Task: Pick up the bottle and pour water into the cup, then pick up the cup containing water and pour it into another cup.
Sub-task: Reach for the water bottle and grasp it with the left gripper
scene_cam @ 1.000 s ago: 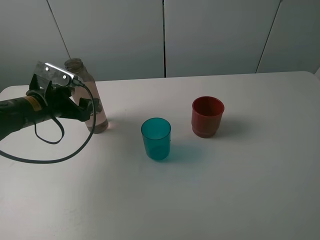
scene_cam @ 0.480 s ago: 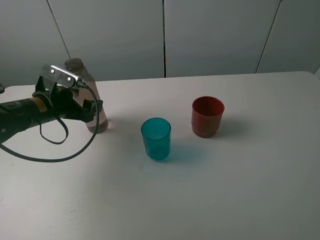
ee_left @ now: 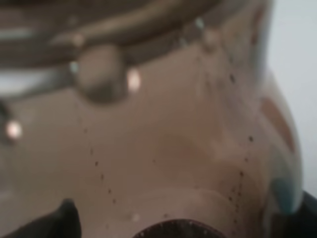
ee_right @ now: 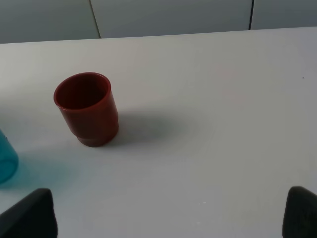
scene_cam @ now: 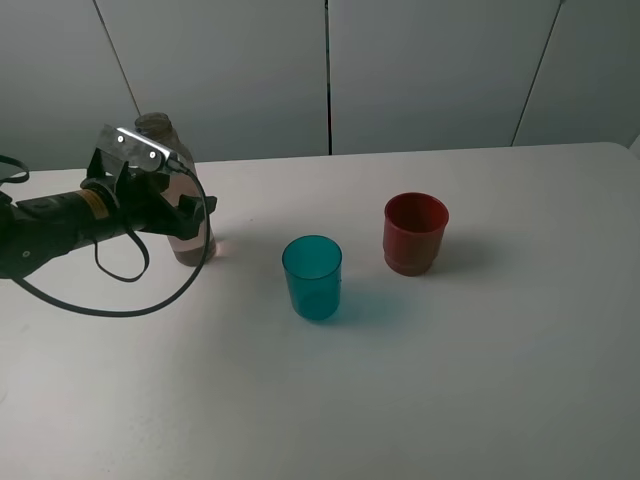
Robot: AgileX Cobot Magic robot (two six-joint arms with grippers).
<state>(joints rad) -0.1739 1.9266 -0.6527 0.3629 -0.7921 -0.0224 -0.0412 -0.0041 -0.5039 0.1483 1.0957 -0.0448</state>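
While its jaws stand spread wide, the left pincer comes in level from the side and brackets the tall clear bottle, which stands upright on the white worktop. One dark finger shows on the near side of the bottle. The other is hidden behind it, and whether either pad touches the plastic cannot be told. From the left wrist camera the bottle's wall fills nearly the whole view, blurred and beaded with droplets. A black cable loops down from the wrist camera and back up to the arm.

Beyond the left pincer's tips, past the bottle, the translucent teal cup stands upright and well apart. Farther the same way stands the red-brown cup, also upright; the two cups are near each other but not touching.

The right pincer has its dark fingers parted wide and grips nothing. The red-brown cup stands ahead of it on the worktop, with the teal cup only just showing at the edge of the right wrist view.
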